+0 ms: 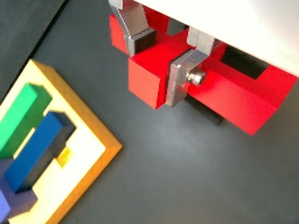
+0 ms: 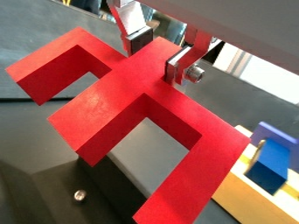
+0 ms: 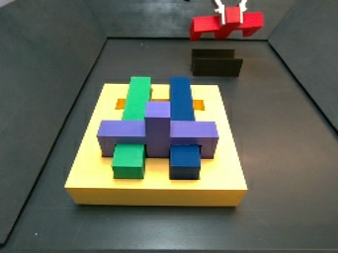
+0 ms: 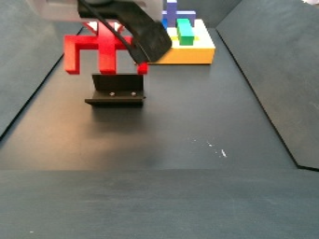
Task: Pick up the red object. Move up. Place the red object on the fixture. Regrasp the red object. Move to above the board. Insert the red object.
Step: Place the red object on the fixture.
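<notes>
Dark matte floor w/ grey side walls is filling both side views. Gripper (image 3: pixel 232 17) is hanging up in the air near the back wall, over the fixture (image 3: pixel 216 63), and is showing again in a side view (image 4: pixel 122 47). Its jaws are clenching the red object (image 3: pixel 224 26), gripping the raised centre stub; silver fingers (image 1: pixel 181 77) are pressing on both sides of it in a wrist view, and the same grip is showing at (image 2: pixel 158 54). Red object (image 4: pixel 97 49) is sitting clear of the fixture (image 4: pixel 117 89), not touching it, legs pointing down. Red object (image 2: pixel 128 96) is filling most of a wrist view; in the wrist view at (image 1: pixel 239 94) it is hanging above bare floor. Board (image 3: pixel 93 168) is lying well apart from the fixture, toward the front, carrying green (image 3: pixel 136 97), blue (image 3: pixel 181 100) & purple (image 3: pixel 158 129) blocks. Board edge (image 1: pixel 91 171) is also showing in a wrist view.
</notes>
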You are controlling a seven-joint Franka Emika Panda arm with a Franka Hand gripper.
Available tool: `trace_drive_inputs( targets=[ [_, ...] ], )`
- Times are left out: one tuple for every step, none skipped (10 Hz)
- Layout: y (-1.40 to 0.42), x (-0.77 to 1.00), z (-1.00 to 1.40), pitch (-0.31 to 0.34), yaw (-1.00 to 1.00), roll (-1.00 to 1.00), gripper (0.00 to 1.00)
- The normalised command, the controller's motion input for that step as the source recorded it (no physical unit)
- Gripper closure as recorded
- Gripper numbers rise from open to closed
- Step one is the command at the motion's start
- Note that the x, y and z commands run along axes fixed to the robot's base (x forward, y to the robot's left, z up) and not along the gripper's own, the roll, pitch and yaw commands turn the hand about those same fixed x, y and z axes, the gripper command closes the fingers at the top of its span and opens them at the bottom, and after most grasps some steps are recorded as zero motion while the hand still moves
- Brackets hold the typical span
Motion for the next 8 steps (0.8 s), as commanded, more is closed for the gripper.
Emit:
trace_drive_inputs(
  targets=[
    [0.0,0.01,-0.48,-0.037,0.0,0.0,1.0],
    [0.0,0.03,-0.54,-0.009,-0.06,0.0,1.0],
    [0.0,0.0,-0.35,-0.08,-0.05,-0.18,1.0],
    [-0.05,0.1,-0.23,0.0,-0.02,-0.24,1.0],
    [0.01,-0.04,-0.26,-0.134,-0.21,-0.36,1.0],
    [0.03,-0.2,-0.24,-0.231,-0.25,-0.38,1.0],
    [0.14,-0.03,-0.31,-0.206,-0.13,-0.32,1.0],
    [0.15,0.0,-0.14,0.0,0.0,0.0,1.0]
  ],
)
